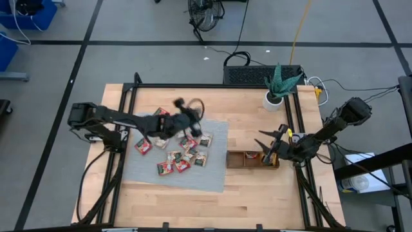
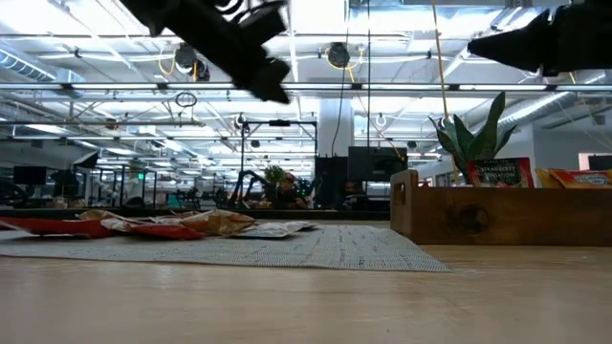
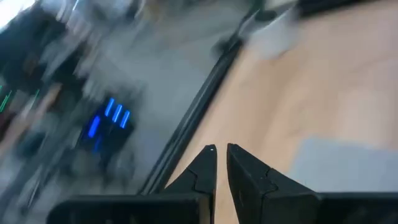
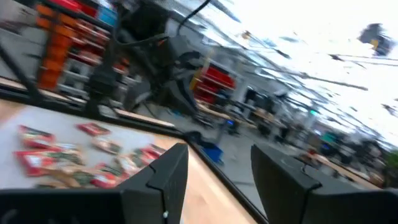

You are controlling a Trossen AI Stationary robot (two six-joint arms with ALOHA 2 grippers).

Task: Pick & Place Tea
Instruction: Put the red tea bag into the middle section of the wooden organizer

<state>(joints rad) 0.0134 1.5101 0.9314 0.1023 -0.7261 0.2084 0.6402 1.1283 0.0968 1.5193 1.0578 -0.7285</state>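
Several tea sachets, mostly red, white and green, lie flat in a loose heap on the grey mat; they also show in the right wrist view. My left gripper hovers above the mat's far edge, blurred, its fingers slightly open with nothing between them. My right gripper hangs open above the right end of the brown wooden tray, nothing between its fingers. Sachets stand in the tray, their tops above its wall.
A potted plant stands at the table's far right, behind the tray. Black frame rails run along the table's left, far and right sides. Bare wood lies between the mat and the near edge.
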